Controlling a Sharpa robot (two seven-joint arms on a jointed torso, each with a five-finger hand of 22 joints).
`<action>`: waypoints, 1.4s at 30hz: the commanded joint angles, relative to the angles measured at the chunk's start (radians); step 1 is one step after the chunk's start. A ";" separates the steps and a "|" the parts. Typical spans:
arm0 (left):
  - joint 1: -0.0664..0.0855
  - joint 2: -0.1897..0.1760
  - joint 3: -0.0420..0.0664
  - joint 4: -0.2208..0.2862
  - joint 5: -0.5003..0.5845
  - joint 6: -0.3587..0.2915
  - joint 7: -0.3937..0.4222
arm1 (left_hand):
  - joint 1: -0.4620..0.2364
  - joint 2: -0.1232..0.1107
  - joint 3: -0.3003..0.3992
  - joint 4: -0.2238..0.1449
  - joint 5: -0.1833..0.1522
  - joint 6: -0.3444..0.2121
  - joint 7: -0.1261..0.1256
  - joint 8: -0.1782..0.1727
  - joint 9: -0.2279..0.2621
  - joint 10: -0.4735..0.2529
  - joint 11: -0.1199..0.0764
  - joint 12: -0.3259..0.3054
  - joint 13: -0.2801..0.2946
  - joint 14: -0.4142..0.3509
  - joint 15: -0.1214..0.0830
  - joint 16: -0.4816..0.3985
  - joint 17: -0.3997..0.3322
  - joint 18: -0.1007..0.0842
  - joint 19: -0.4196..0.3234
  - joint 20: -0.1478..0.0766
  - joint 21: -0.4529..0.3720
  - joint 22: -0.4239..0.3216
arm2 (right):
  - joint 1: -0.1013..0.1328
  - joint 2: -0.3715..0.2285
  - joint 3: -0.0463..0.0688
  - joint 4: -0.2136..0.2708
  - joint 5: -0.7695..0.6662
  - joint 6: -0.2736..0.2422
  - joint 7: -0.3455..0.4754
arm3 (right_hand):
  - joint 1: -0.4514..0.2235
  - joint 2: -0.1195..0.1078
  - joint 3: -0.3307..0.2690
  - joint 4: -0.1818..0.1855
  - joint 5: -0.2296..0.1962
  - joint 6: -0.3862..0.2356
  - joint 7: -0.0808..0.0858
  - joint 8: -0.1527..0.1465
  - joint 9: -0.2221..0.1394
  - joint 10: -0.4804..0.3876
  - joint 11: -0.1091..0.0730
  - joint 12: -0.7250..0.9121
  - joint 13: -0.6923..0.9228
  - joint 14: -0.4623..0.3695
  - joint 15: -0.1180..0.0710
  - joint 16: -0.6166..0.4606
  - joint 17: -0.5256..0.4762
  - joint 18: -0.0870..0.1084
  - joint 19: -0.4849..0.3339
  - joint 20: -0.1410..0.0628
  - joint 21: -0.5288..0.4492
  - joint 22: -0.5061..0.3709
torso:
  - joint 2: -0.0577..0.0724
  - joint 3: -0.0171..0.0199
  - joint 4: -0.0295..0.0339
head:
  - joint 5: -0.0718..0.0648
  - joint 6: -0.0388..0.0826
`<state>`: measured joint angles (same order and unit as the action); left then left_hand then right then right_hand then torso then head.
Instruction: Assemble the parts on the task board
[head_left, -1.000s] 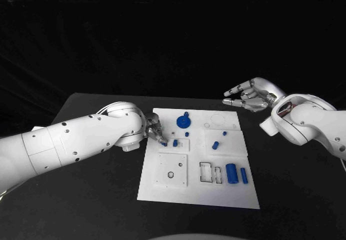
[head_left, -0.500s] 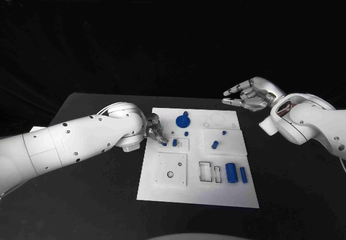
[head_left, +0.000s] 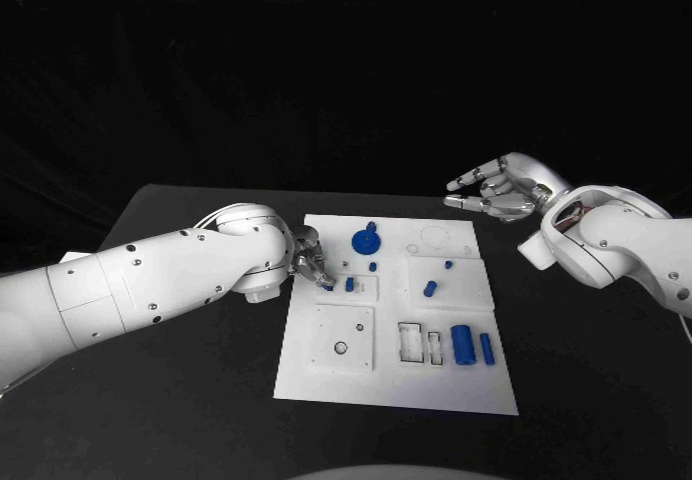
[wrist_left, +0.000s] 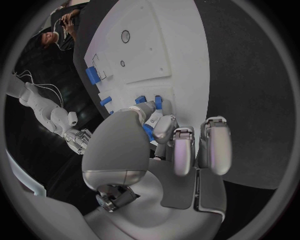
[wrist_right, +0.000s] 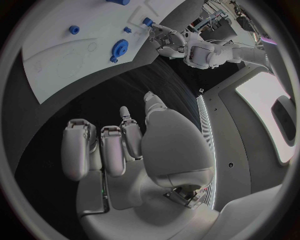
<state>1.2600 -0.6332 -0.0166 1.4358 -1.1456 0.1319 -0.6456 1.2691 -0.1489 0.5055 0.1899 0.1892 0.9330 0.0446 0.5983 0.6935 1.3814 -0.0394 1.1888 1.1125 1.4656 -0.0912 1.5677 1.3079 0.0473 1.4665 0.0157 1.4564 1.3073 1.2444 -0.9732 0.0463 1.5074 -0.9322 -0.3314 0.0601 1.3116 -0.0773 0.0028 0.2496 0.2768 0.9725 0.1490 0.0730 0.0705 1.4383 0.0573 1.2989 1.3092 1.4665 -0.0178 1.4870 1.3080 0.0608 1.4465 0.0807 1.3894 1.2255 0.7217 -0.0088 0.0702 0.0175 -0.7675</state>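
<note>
The white task board lies in the middle of the black table. My left hand reaches over the board's left edge, and its thumb and a finger pinch a small blue part at a small socket plate. In the left wrist view that part sits between the thumb and a finger of the left hand. A second small blue part stands right beside it. My right hand hovers past the board's far right corner with its fingers apart and nothing in them.
On the board are a blue gear, short blue pegs, a large blue cylinder and a thinner one by rectangular slots. In the right wrist view the gear and my left hand lie beyond my right hand.
</note>
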 joint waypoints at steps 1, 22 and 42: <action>-0.002 0.003 -0.002 -0.002 0.018 0.032 -0.026 | -0.030 -0.011 0.123 -0.114 0.011 0.025 -0.018 0.005 0.005 0.009 -0.004 0.004 0.002 0.105 -0.004 0.003 0.263 -0.012 0.053 -0.001 0.008 0.117 | -0.001 0.000 0.000 0.002 -0.008 0.015 0.007 | -0.003 0.003 -0.006 -0.002 0.000 -0.003 -0.004 0.004 0.002 -0.008 0.000 -0.006 0.074 0.070 -0.003 -0.003 0.108 0.010 -0.007 -0.001 -0.005 -0.001 | 0.000 0.0005 0.0003 | 0.000 -0.001; -0.001 0.038 -0.002 -0.044 0.028 0.043 -0.082 | -0.172 -0.012 0.058 -0.042 0.027 0.061 -0.037 0.018 0.015 0.027 -0.018 0.024 0.028 0.105 -0.015 0.003 0.263 -0.019 0.064 -0.010 0.030 0.149 | -0.001 0.005 0.000 0.007 -0.006 0.016 0.019 | -0.003 0.003 -0.007 -0.002 0.000 -0.003 -0.004 0.004 0.002 -0.008 0.000 -0.006 0.074 0.070 -0.003 -0.004 0.107 0.010 -0.007 -0.001 -0.006 -0.002 | 0.000 0.0005 -0.0002 | -0.005 0.001; -0.001 0.055 -0.003 -0.060 0.029 0.068 -0.095 | -0.207 -0.023 0.032 -0.027 0.026 0.073 -0.041 0.020 0.018 0.034 -0.021 0.034 0.039 0.105 -0.017 0.003 0.263 -0.021 0.066 -0.012 0.033 0.154 | -0.001 0.006 0.000 0.001 -0.005 0.018 0.019 | -0.003 0.004 -0.008 -0.003 0.001 -0.003 -0.004 0.004 0.002 -0.009 0.000 -0.008 0.073 0.070 -0.003 -0.004 0.106 0.010 -0.007 -0.001 -0.007 -0.003 | 0.001 0.0001 0.0006 | -0.006 -0.005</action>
<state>1.2622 -0.5805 -0.0174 1.3759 -1.1269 0.1669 -0.6956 1.0681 -0.1708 0.5419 0.1645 0.2159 1.0009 0.0021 0.6194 0.7099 1.4080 -0.0589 1.2198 1.1507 1.4655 -0.0984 1.5678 1.3075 0.0471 1.4666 0.0085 1.4832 1.3073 1.2443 -0.9684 0.0462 1.5087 -0.9315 -0.3276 0.0694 1.3119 -0.0776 0.0001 0.2469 0.2768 0.9725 0.1490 0.0730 0.0711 1.4383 0.0574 1.2945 1.3094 1.4665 -0.0178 1.4870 1.3075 0.0608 1.4464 0.0808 1.3894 1.2233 0.7226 -0.0085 0.0699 0.0114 -0.7722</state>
